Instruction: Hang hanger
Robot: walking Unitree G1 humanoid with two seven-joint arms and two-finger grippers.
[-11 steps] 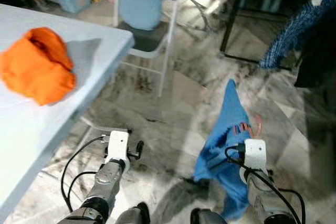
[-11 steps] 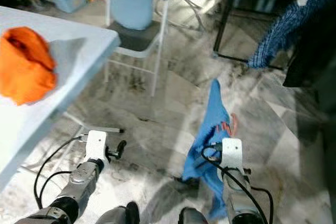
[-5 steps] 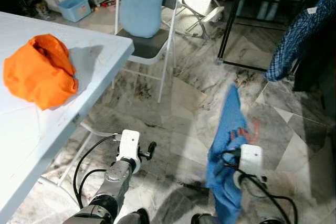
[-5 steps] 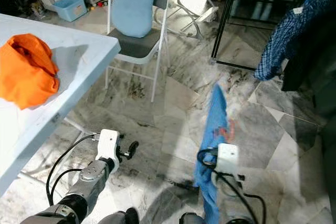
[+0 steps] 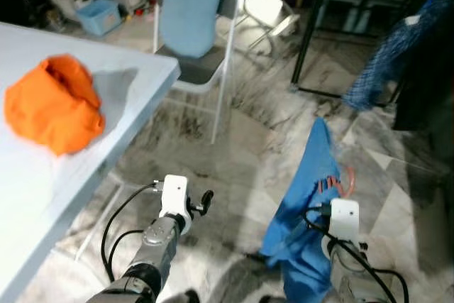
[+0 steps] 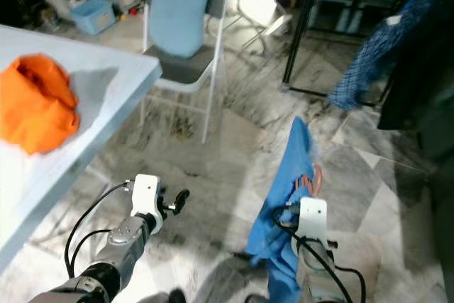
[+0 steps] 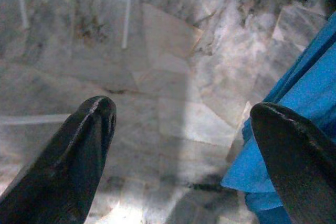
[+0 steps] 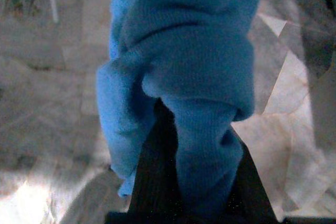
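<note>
I see my right gripper (image 8: 184,145) clenched on the blue garment (image 5: 306,196) and hanger (image 5: 345,182); left gripper (image 7: 184,129), at 7 o'clock in view, released.

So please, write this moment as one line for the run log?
right gripper: shut on blue garment with orange hanger | left gripper: open, idle | ahead: clothes rack | hanger: not hung

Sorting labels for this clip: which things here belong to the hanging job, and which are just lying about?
Belongs to the job:
- blue garment on an orange hanger
- right gripper, shut on the garment
- black rack

Just about:
- orange cloth on the table
- folding chair
- left gripper, open, empty
</note>
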